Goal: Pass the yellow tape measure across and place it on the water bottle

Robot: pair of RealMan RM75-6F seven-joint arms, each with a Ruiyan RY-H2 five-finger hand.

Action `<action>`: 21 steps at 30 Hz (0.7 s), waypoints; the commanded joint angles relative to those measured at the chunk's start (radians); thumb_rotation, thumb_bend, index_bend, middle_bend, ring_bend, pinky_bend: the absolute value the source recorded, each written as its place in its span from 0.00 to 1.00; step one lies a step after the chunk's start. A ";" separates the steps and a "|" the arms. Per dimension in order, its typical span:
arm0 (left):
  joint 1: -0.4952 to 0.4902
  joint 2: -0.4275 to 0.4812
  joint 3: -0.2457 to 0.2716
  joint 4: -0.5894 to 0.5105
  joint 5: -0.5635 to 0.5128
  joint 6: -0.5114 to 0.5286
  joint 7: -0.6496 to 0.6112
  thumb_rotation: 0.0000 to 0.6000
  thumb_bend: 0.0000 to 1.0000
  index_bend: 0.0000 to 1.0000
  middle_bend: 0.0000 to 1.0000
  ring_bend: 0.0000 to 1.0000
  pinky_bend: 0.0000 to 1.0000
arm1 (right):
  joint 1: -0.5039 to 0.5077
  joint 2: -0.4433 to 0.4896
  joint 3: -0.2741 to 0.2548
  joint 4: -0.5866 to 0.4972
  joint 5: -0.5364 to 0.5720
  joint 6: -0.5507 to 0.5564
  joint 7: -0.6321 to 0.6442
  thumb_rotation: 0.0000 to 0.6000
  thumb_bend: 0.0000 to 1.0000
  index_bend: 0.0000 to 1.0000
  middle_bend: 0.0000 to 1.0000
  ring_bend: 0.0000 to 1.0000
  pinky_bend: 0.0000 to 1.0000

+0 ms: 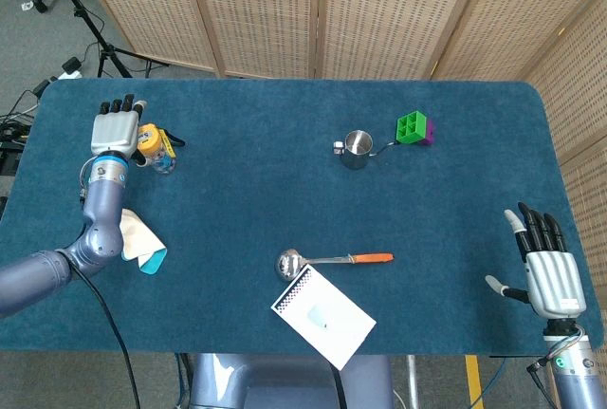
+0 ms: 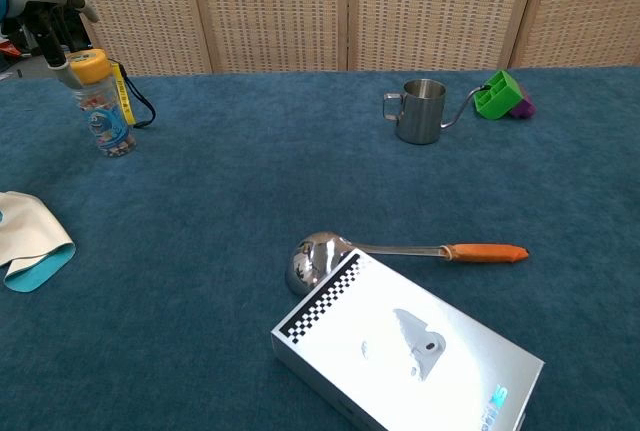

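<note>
The yellow tape measure (image 2: 90, 64) sits on top of the small clear water bottle (image 2: 106, 123) at the table's far left; its strap (image 2: 125, 99) hangs down the bottle's side. In the head view the tape measure (image 1: 149, 139) and bottle (image 1: 162, 161) lie just right of my left hand (image 1: 114, 130). That hand (image 2: 42, 13) is raised over them with fingers apart, one fingertip (image 2: 61, 65) still against the tape measure's left side. My right hand (image 1: 546, 271) hovers open at the near right edge, holding nothing.
A steel pitcher (image 1: 356, 148) and a green block (image 1: 413, 128) stand at the back right. A ladle with an orange handle (image 1: 334, 259) lies mid-table beside a white box (image 1: 322, 316). A folded white and teal cloth (image 1: 142, 240) lies near the left edge.
</note>
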 commanded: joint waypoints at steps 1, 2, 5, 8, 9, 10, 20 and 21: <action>0.010 0.032 -0.011 -0.035 0.016 -0.023 -0.030 1.00 0.03 0.07 0.00 0.00 0.00 | -0.001 0.000 0.000 0.000 -0.002 0.002 0.000 1.00 0.05 0.00 0.00 0.00 0.00; 0.013 0.040 -0.013 -0.045 0.023 -0.028 -0.039 1.00 0.01 0.06 0.00 0.00 0.00 | -0.001 -0.001 0.000 0.000 -0.002 0.004 0.000 1.00 0.05 0.00 0.00 0.00 0.00; 0.020 0.063 -0.016 -0.073 0.042 -0.030 -0.063 1.00 0.00 0.01 0.00 0.00 0.00 | -0.001 -0.002 0.000 0.001 -0.005 0.005 0.000 1.00 0.05 0.00 0.00 0.00 0.00; 0.034 0.084 -0.035 -0.108 0.069 -0.018 -0.111 1.00 0.00 0.00 0.00 0.00 0.00 | -0.001 -0.003 -0.001 0.000 -0.006 0.006 -0.002 1.00 0.05 0.00 0.00 0.00 0.00; 0.042 0.092 -0.043 -0.121 0.086 -0.011 -0.132 1.00 0.00 0.00 0.00 0.00 0.00 | -0.001 -0.003 -0.001 0.000 -0.007 0.008 -0.001 1.00 0.05 0.00 0.00 0.00 0.00; 0.055 0.106 -0.059 -0.139 0.119 0.015 -0.166 1.00 0.00 0.00 0.00 0.00 0.00 | -0.003 -0.003 0.001 0.000 -0.007 0.012 0.002 1.00 0.05 0.00 0.00 0.00 0.00; 0.245 0.241 -0.042 -0.373 0.515 0.244 -0.381 1.00 0.00 0.00 0.00 0.00 0.00 | -0.008 0.006 0.002 0.001 -0.014 0.024 0.022 1.00 0.05 0.00 0.00 0.00 0.00; 0.282 0.267 -0.026 -0.421 0.571 0.288 -0.400 1.00 0.00 0.00 0.00 0.00 0.00 | -0.008 0.007 0.002 0.000 -0.014 0.025 0.022 1.00 0.05 0.00 0.00 0.00 0.00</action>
